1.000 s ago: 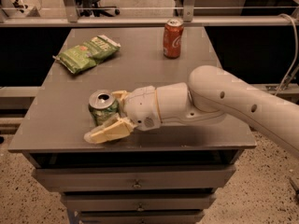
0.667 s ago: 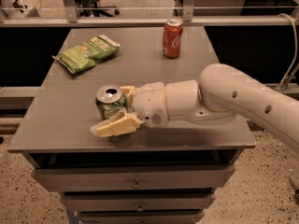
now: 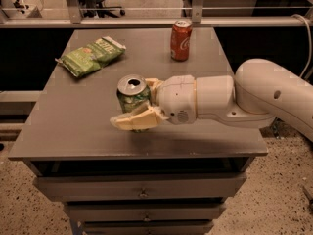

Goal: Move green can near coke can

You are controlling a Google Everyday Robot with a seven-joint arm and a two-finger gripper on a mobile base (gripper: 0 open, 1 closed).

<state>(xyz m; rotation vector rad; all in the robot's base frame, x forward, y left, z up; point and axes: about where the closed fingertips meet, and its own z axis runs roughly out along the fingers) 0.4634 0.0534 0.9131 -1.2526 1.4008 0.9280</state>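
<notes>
The green can (image 3: 131,98) with pale markings and a silver top is upright in the grip of my gripper (image 3: 133,103), held above the middle of the grey table (image 3: 73,126). One cream finger (image 3: 134,120) lies along its near side and the other shows behind it. The coke can (image 3: 180,39), red-orange with white script, stands upright near the table's far edge, well beyond and to the right of the green can. My white arm (image 3: 234,99) reaches in from the right.
A flat green chip bag (image 3: 91,56) lies at the table's far left. A metal rail (image 3: 146,21) runs behind the far edge. Drawers (image 3: 142,192) are below the table front. An office chair base is on the floor beyond.
The gripper has carried the green can up off the table front and to the right, toward the table's middle and closer to the coke can.
</notes>
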